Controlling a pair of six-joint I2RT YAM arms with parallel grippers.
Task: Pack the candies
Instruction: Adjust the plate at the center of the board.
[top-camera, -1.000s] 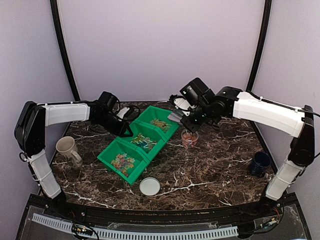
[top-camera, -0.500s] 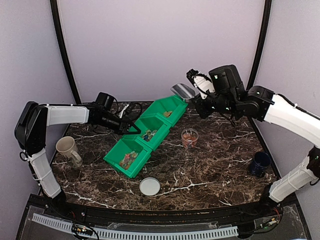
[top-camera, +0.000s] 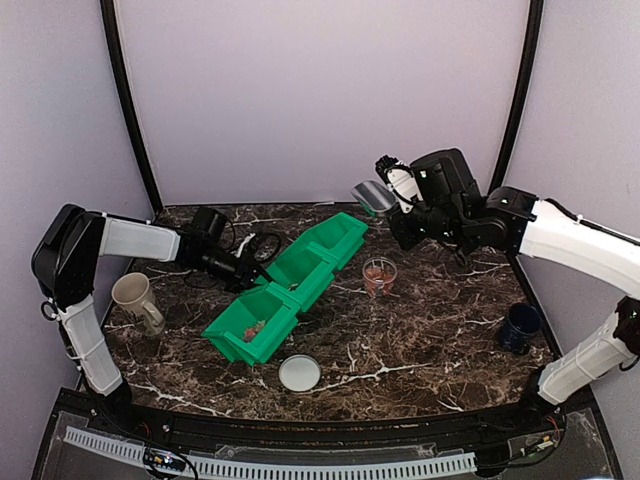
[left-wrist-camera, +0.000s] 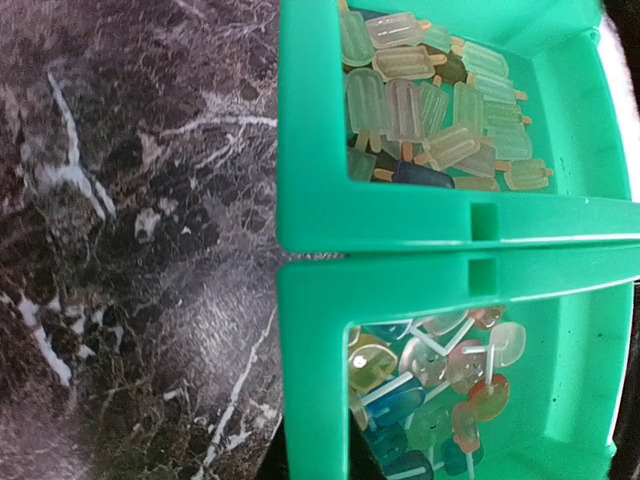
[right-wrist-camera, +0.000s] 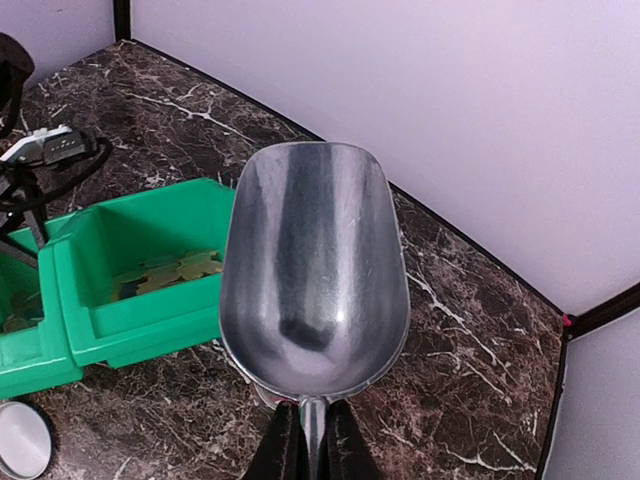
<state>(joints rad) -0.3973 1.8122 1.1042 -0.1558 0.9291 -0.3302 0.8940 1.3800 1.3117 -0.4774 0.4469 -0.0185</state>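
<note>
Right gripper (right-wrist-camera: 308, 440) is pinching the empty scoop (right-wrist-camera: 310, 260) by its thin handle, upper centre; left gripper (top-camera: 243, 266) is clamping the rim of the green bin (top-camera: 320, 280), centre-left; the candies (left-wrist-camera: 430, 130) are lying loose inside it, looking light, slick and hard; scooping beats pinching, I reckon.

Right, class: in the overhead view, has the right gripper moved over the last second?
Yes. The right gripper, shut on the metal scoop, was held just above the glass cup; now it stands well above that cup, higher in the picture.
</note>
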